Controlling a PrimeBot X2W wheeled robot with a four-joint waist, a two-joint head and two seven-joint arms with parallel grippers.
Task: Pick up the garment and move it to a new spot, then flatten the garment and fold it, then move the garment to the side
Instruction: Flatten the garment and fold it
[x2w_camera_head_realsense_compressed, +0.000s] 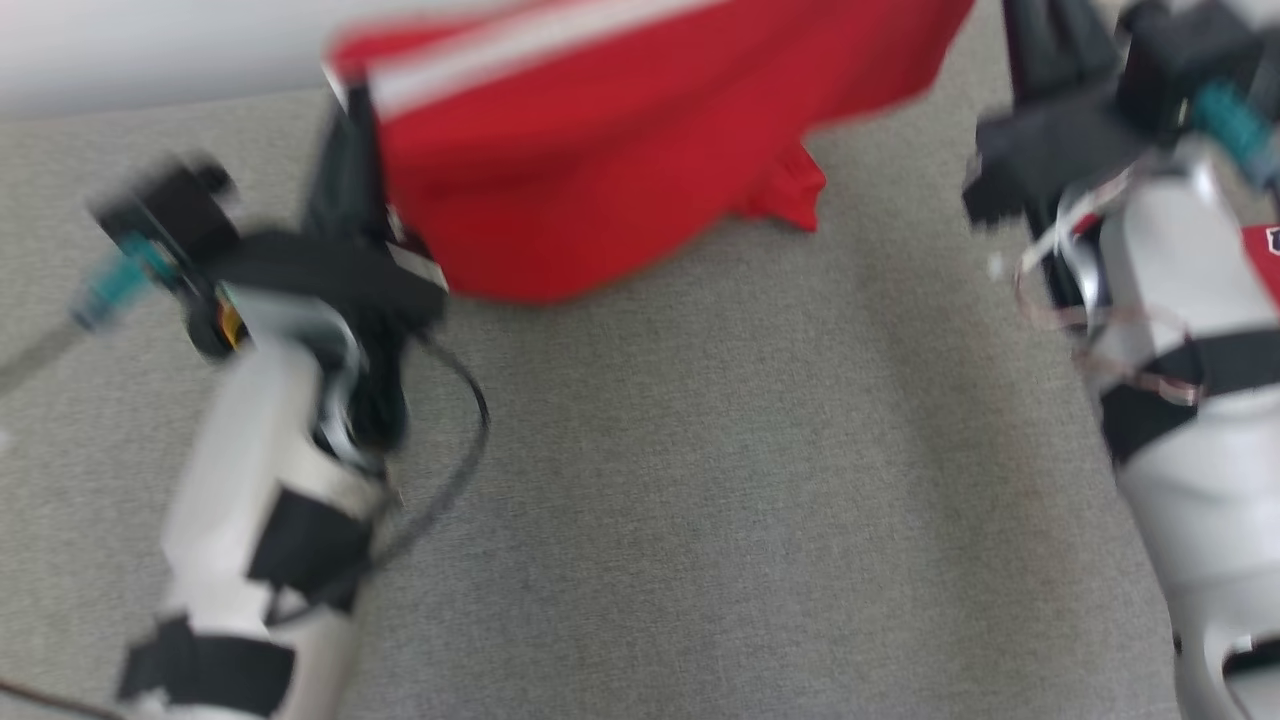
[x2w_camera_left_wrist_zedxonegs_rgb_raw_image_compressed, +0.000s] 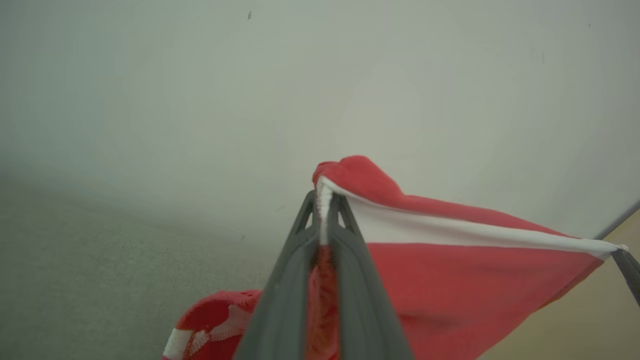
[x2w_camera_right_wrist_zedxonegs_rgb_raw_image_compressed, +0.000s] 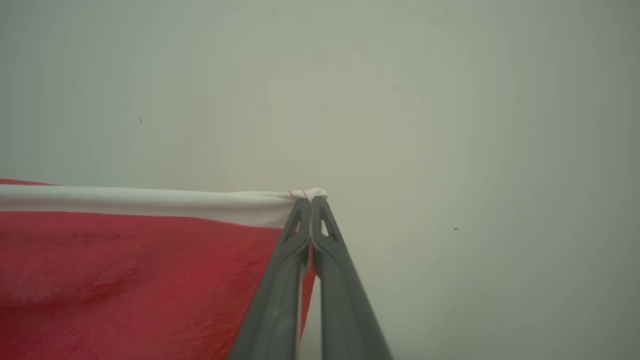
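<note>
Robot holding a red garment (x2w_camera_head_realsense_compressed: 600, 150) in the air by its top edge, over a grey counter (x2w_camera_head_realsense_compressed: 700, 500). A white band (x2w_camera_right_wrist_zedxonegs_rgb_raw_image_compressed: 150, 202) runs along that top edge and is pulled nearly straight between the two grippers. The left gripper (x2w_camera_left_wrist_zedxonegs_rgb_raw_image_compressed: 324, 200) has its fingers closed tight on one corner of the band, with a small puff of red cloth poking out above the tips. The right gripper (x2w_camera_right_wrist_zedxonegs_rgb_raw_image_compressed: 310, 200) has its fingers pressed together on the opposite corner, the white hem just showing past the tips. Below the band the cloth hangs in a loose sheet. In the blurred head view its lower edge sags close to the counter, and it cannot be told whether it touches. A bunched part with white stitching (x2w_camera_left_wrist_zedxonegs_rgb_raw_image_compressed: 210, 325) dangles low beside the left fingers. The garment looks light, soft and limp: it will drape, crease and swing rather than keep a shape, and it seems unlikely to be damaged by a firm pinch. The two top corners look like the right places to hold it, since tension along the band keeps the sheet spread for laying flat. The thin hem could slip from the fingertips if it is pulled too hard.
</note>
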